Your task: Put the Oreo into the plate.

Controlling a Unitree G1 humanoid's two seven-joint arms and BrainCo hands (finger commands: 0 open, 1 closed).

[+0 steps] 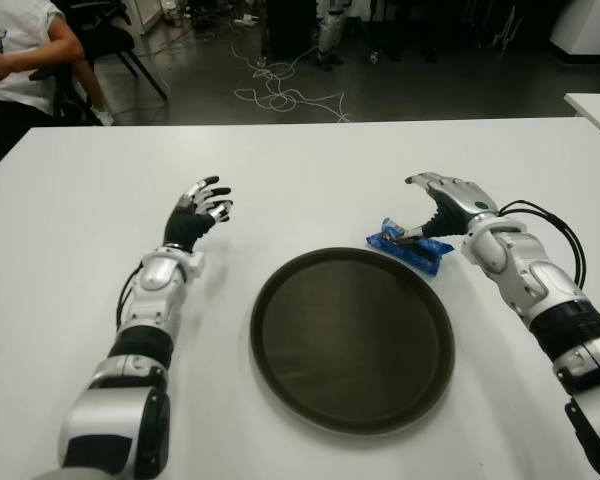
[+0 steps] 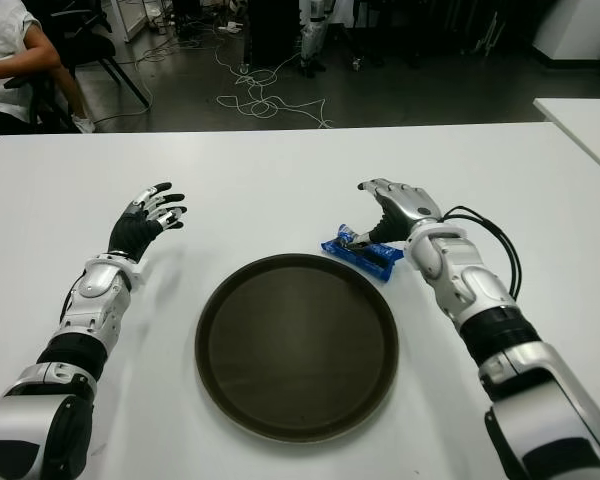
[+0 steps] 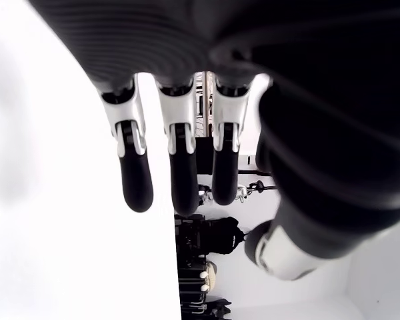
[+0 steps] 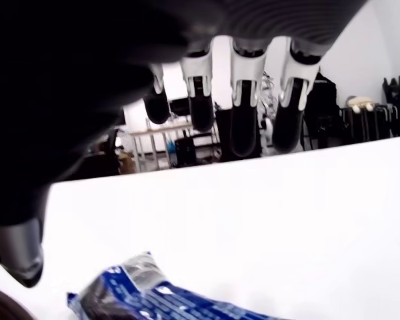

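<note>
Plate point(image 1: 280, 330) edge meets Oreo point(image 1: 410, 247) beneath open right hand point(image 1: 442, 205).

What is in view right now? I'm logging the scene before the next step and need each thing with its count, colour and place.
Oreo pack: one, blue, on the table just past the plate's far right rim, under the right robot hand.
Plate: one, dark brown, round, empty, centre of the table.
Table: one, white, fills the foreground.
Second table: one, white, far right edge.
Cables: a tangle, light, on the dark floor behind.
Person: one, white shirt, seated at far left.
Left robot hand: fingers spread, holding nothing, left of the plate.
Right robot hand: open, over the pack, not gripping it.
</note>
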